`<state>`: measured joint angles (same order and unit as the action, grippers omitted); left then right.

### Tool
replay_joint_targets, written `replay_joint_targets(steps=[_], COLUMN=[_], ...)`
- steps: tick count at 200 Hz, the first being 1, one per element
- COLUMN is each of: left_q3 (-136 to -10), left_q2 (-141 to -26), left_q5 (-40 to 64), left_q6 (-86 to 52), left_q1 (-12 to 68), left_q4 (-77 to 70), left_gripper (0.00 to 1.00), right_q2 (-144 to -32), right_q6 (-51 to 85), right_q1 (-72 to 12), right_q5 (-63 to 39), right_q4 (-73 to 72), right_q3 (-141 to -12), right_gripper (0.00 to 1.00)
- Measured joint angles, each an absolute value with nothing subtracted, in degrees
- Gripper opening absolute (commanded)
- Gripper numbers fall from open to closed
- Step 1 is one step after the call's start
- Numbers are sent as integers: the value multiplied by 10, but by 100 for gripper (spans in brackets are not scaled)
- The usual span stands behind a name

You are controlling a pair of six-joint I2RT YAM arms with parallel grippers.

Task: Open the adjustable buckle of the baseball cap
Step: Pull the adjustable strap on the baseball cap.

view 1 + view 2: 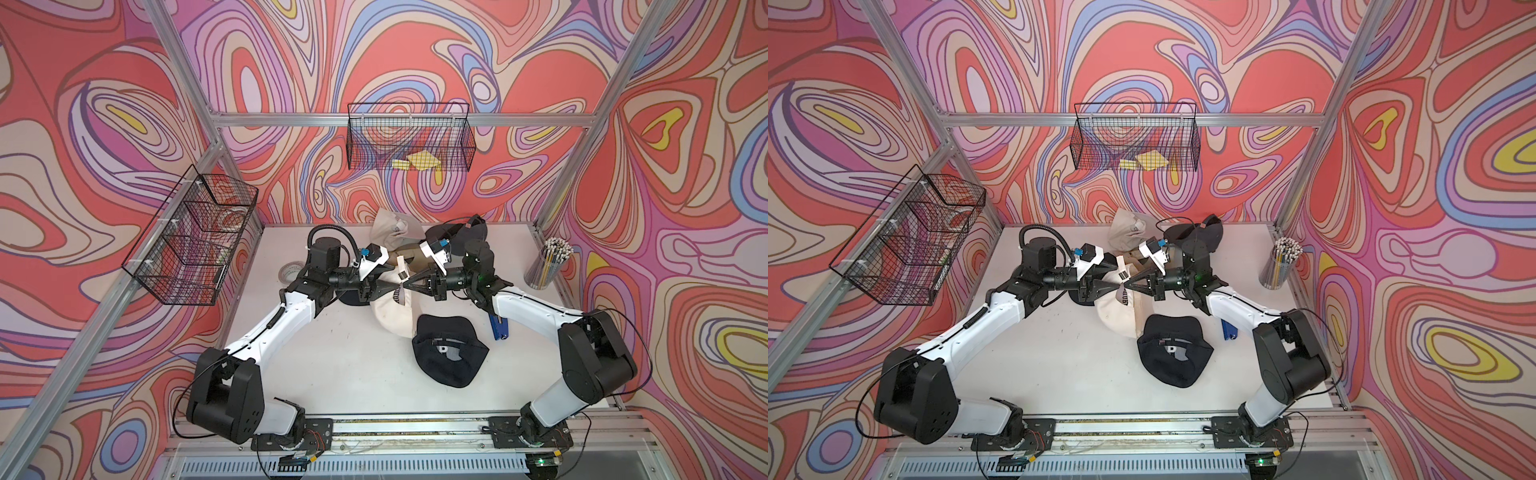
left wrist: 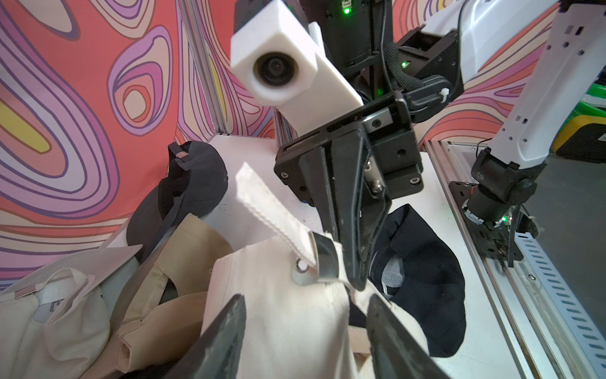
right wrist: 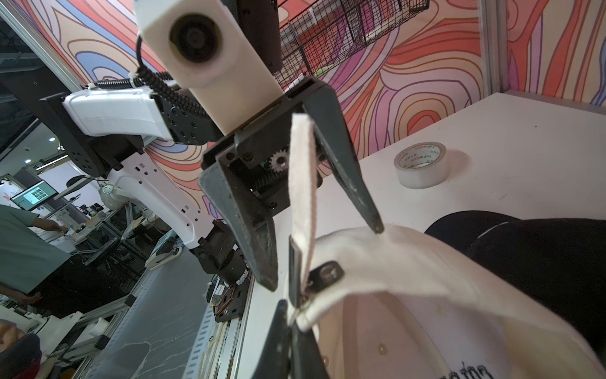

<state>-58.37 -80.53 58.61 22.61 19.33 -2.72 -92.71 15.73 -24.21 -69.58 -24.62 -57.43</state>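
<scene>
The cream baseball cap point(image 1: 390, 311) is held up over the middle of the table between my two grippers. Its metal buckle point(image 2: 323, 259) sits at the back opening, with the cream strap point(image 2: 269, 210) sticking up out of it. My right gripper point(image 3: 288, 316) is shut on the cap's back edge just beside the buckle point(image 3: 324, 274). My left gripper point(image 2: 305, 311) faces it, open. Its fingers point(image 3: 259, 242) stand on either side of the strap point(image 3: 303, 183), and one tip touches the cap's crown. In both top views the two grippers point(image 1: 395, 286) point(image 1: 1121, 286) meet tip to tip.
A black cap point(image 1: 451, 351) lies upside down near the front. A cream cap point(image 1: 390, 230), a tan one point(image 2: 177, 249) and a dark one point(image 1: 461, 232) lie at the back. A tape roll point(image 1: 293, 272), a blue tool point(image 1: 498, 326) and a pencil cup point(image 1: 548, 262) stand around.
</scene>
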Motion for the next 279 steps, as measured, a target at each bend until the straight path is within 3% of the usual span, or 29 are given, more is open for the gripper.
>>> replay_joint_targets(steps=[144,209,279], left_q3=[-602,-611,-610], left_q2=[-822,-825,-834], left_q5=[620,619,622], left_q6=[267,274,158], left_q1=[206,207,207], left_q4=[16,41,-38], left_gripper=[37,0,0], right_q2=[-927,-927,-927], right_q6=[154,150,133], right_q1=[-246,-246,-247], right_q5=[-715,-715,-696], right_q4=[-244,-244,-228], right_q3=[-574,-574,-574], right_gripper=[0,0,0])
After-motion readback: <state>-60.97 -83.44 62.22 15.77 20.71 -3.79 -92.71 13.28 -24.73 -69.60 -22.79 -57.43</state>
